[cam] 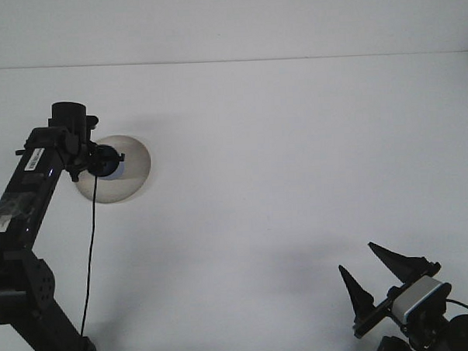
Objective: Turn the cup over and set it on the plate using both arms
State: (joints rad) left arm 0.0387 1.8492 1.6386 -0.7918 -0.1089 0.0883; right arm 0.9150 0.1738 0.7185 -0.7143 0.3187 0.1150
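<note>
Over plate (133, 170), left edge: left gripper (103, 162) clamped on cup (109, 164), dark blue, held low for setting down. Well right of plate, near worktop (295, 142) front edge: right gripper (372, 277), fingers apart, idle.

left arm (33, 200) over plate (136, 168), table (296, 180) open
</note>
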